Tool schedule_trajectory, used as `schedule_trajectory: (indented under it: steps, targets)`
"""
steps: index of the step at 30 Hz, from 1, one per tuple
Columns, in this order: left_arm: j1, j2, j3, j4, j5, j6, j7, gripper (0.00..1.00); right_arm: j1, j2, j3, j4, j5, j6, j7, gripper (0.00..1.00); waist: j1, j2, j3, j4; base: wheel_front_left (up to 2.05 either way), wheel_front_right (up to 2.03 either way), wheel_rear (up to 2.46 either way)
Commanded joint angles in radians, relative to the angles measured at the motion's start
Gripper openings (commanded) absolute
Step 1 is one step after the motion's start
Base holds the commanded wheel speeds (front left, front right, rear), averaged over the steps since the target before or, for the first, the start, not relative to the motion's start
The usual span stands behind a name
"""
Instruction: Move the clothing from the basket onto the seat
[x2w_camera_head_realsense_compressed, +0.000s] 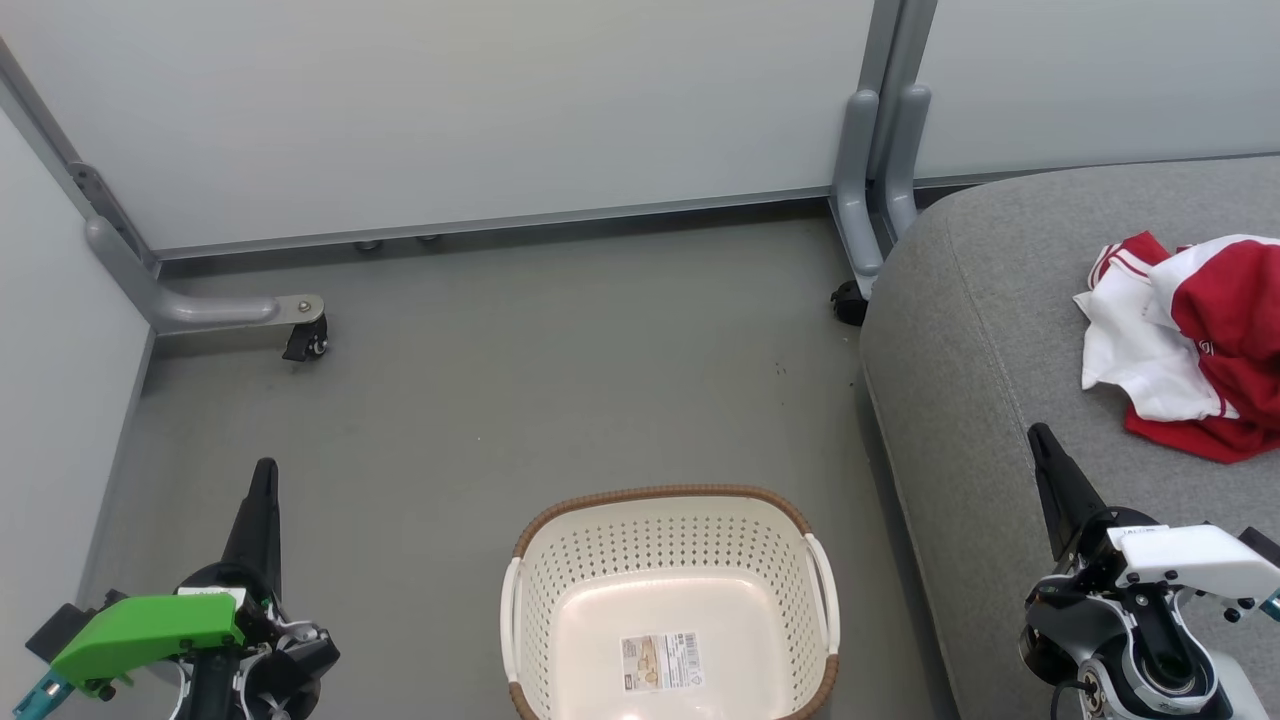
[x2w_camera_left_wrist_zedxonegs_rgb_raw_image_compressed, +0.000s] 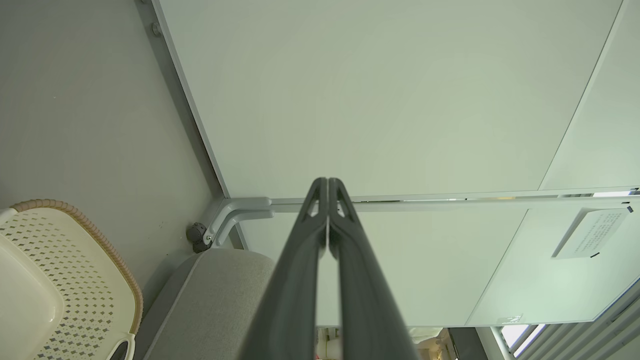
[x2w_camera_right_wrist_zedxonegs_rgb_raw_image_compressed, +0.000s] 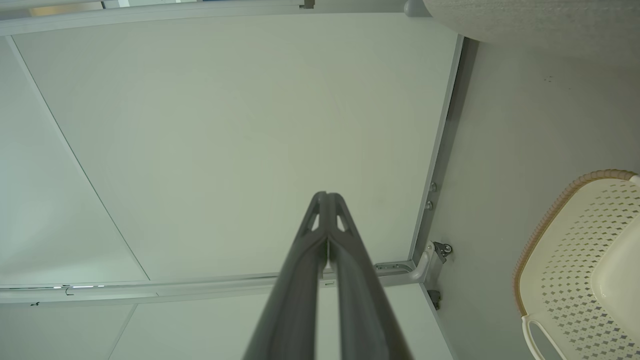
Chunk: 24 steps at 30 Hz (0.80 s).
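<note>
**Basket empty, clothes on the seat**

The clothing (x2w_camera_head_realsense_compressed: 1190, 340) lies in a crumpled heap on the seat (x2w_camera_head_realsense_compressed: 980, 330), well in from its left edge. The basket (x2w_camera_head_realsense_compressed: 660, 493) stands empty on the floor (x2w_camera_head_realsense_compressed: 500, 350). The left gripper (x2w_camera_head_realsense_compressed: 264, 475) and right gripper (x2w_camera_head_realsense_compressed: 1043, 445) are both pressed together, holding nothing. If the right gripper swings at the heap, it could snag the cloth and drag it off. The heap seems to run back to front, with its white side toward the basket.

Lower centre, the basket (x2w_camera_head_realsense_compressed: 660, 550) is gleaming as glossy perforated plastic, its rim woven-look; at right the seat (x2w_camera_head_realsense_compressed: 960, 400) is showing matt coarse cloth under soft clothing (x2w_camera_head_realsense_compressed: 1200, 340).
</note>
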Motion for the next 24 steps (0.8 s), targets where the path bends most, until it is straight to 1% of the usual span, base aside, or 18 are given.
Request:
schedule_trajectory:
  steps: [1,24]
  targets:
    - [-0.012,0.002,0.002,0.000,-0.003,-0.004,0.004,0.00,-0.006,0.002,-0.003,0.002,-0.002,0.000,0.004,0.00,0.0000,0.0000,0.000,0.000,0.00,0.00,0.00]
    - [-0.012,0.002,0.002,0.000,-0.003,-0.004,0.003,0.00,-0.007,0.006,-0.010,0.003,-0.010,0.000,0.010,0.00,0.0000,0.0000,0.000,0.000,0.00,0.00,0.00]
